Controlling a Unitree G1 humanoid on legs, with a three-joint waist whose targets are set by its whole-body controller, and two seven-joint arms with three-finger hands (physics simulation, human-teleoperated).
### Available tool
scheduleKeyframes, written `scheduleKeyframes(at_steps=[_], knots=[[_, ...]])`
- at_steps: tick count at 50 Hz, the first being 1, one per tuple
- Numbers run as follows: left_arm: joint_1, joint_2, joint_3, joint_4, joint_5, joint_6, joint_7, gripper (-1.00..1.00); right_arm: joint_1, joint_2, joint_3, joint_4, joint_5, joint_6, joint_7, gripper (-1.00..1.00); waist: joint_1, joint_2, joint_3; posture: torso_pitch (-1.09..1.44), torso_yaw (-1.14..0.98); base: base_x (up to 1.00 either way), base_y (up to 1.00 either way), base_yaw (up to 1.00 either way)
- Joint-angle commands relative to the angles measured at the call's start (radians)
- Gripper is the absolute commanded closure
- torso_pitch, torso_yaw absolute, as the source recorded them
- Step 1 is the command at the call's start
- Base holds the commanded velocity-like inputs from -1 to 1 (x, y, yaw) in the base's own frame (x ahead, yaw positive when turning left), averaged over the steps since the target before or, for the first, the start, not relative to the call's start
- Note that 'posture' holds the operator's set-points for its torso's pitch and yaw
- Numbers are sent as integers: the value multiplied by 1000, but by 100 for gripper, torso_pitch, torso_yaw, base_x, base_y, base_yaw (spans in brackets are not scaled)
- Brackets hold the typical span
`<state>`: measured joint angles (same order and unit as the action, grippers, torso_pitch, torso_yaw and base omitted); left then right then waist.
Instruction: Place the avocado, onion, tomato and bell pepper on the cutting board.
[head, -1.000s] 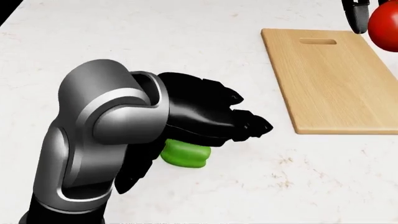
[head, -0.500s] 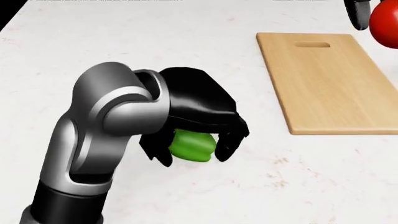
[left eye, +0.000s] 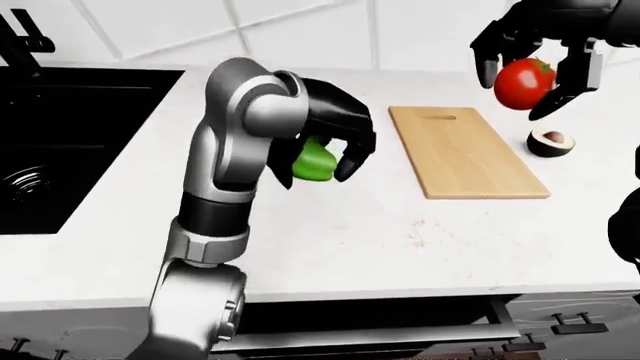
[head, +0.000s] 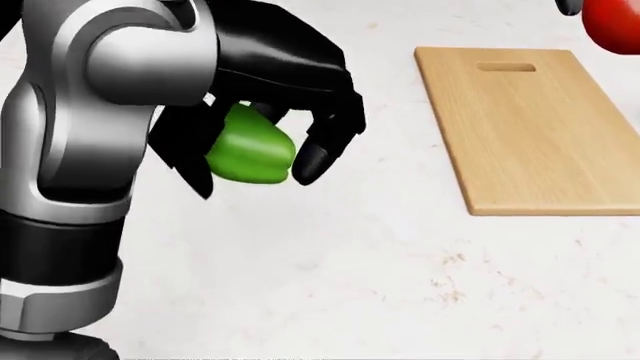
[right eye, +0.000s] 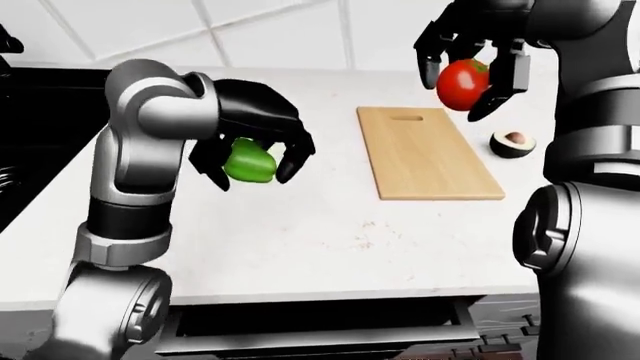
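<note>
Our left hand (head: 265, 142) was lying flat over the green bell pepper (head: 250, 152) on the counter (head: 400, 285) one second ago. Half a second ago its fingers curled round the pepper. Now we have lifted the pepper clear of the counter, and hand and forearm stand higher and more to the left in the head view.

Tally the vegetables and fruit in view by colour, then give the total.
Green: 1, the bell pepper in the left hand
Red: 1, the tomato in the right hand
Dark-skinned: 1, the halved avocado on the counter
Total: 3; no onion shows.
</note>
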<state>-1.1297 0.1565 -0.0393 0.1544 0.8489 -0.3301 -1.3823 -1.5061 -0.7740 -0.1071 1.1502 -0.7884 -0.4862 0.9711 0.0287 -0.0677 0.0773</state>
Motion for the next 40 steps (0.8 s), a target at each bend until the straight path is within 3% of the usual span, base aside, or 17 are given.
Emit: scheduleKeyframes(at_steps=[1, 9, 31, 32, 35, 40], knots=[[-76, 22, 27, -9, -22, 8, 22, 100, -42, -13, -8, -30, 22, 8, -29, 100, 1, -5, -34, 0, 0, 0, 0, 0], [-194, 78, 39, 116, -40, 3, 73, 100, -30, -14, -5, -26, 42, 6, -42, 100, 3, -4, -31, 0, 0, 0, 0, 0], [-347, 181, 61, 335, -53, -25, 156, 100, -47, -7, 4, -23, 47, 7, -45, 100, -3, 3, -29, 0, 0, 0, 0, 0], [-340, 182, 61, 327, -54, -24, 149, 100, -46, -7, 5, -23, 46, 5, -45, 100, -6, 16, -51, 0, 0, 0, -8, 0], [-345, 188, 62, 334, -53, -27, 150, 100, -51, -5, 5, -24, 46, 6, -42, 100, -21, 44, -53, 0, 0, 0, -8, 0], [-354, 193, 63, 342, -55, -30, 146, 100, -47, -5, 4, -25, 46, 6, -40, 100, -23, 47, -53, 0, 0, 0, -8, 0]])
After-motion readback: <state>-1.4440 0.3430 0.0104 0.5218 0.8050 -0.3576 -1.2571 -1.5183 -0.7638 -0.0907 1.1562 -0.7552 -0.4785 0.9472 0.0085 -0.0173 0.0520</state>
